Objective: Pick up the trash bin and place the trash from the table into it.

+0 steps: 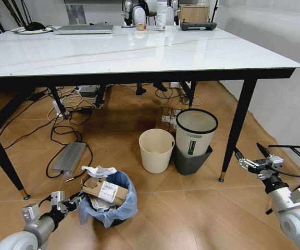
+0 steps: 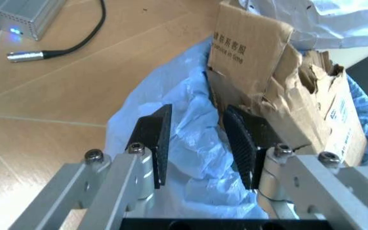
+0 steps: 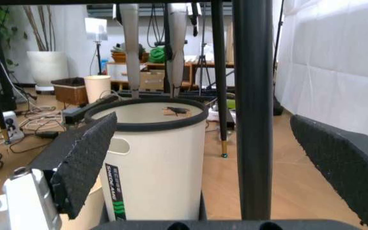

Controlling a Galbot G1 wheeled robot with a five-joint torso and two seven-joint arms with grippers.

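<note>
On the floor, the bin's [image 1: 108,200] thin bag rim was straddled by the half-open left tool [image 2: 197,143], so plastic alone might be pinched and torn.

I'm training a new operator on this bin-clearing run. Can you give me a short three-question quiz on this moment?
1. True or false: the trash bin stands on the table.
2. What do the left gripper's fingers straddle? A) the bin's blue-bag rim B) the cream bin C) a table leg
3. Fill in: the right gripper hangs open near the table's ____ leg, holding nothing.

Key
1. False: it stands on the floor, already stuffed with a torn cardboard box and crumpled paper.
2. A: one pad outside the bag, one inside; the jaws are not yet closed.
3. Front right.
</note>
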